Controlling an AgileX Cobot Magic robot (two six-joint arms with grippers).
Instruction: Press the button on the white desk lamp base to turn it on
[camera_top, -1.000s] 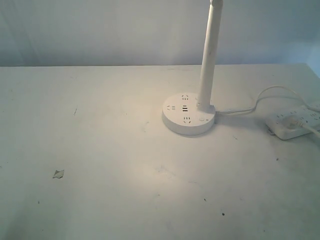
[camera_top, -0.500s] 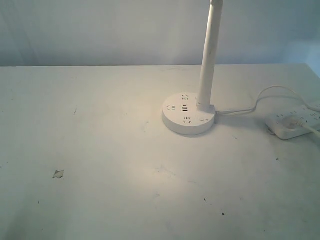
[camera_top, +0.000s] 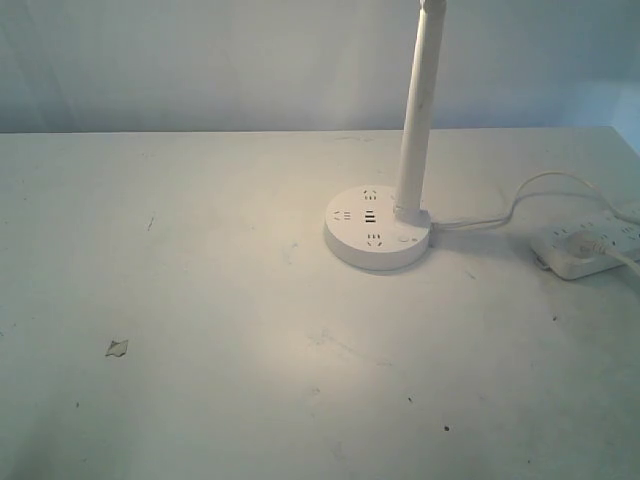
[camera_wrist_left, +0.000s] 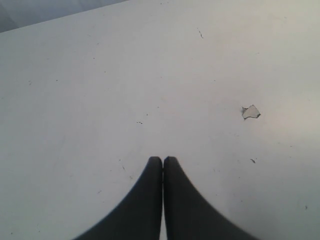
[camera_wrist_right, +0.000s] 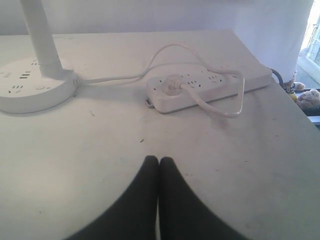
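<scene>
The round white desk lamp base (camera_top: 376, 228) sits right of the table's middle, its tall white stem (camera_top: 419, 110) rising out of frame. Warm light falls on the table in front of it. The tiny round button (camera_top: 404, 238) lies on the base's front right; it also shows faintly as the button (camera_wrist_right: 39, 88) in the right wrist view on the base (camera_wrist_right: 35, 87). Neither arm appears in the exterior view. My left gripper (camera_wrist_left: 162, 160) is shut over bare table, far from the lamp. My right gripper (camera_wrist_right: 158, 160) is shut, empty, well short of the base.
A white power strip (camera_top: 588, 245) lies at the right edge, its cord (camera_top: 515, 205) looping to the lamp base; the strip (camera_wrist_right: 210, 86) and plug show in the right wrist view. A small scrap (camera_top: 117, 347) lies front left. The table's right edge (camera_wrist_right: 295, 107) drops off nearby.
</scene>
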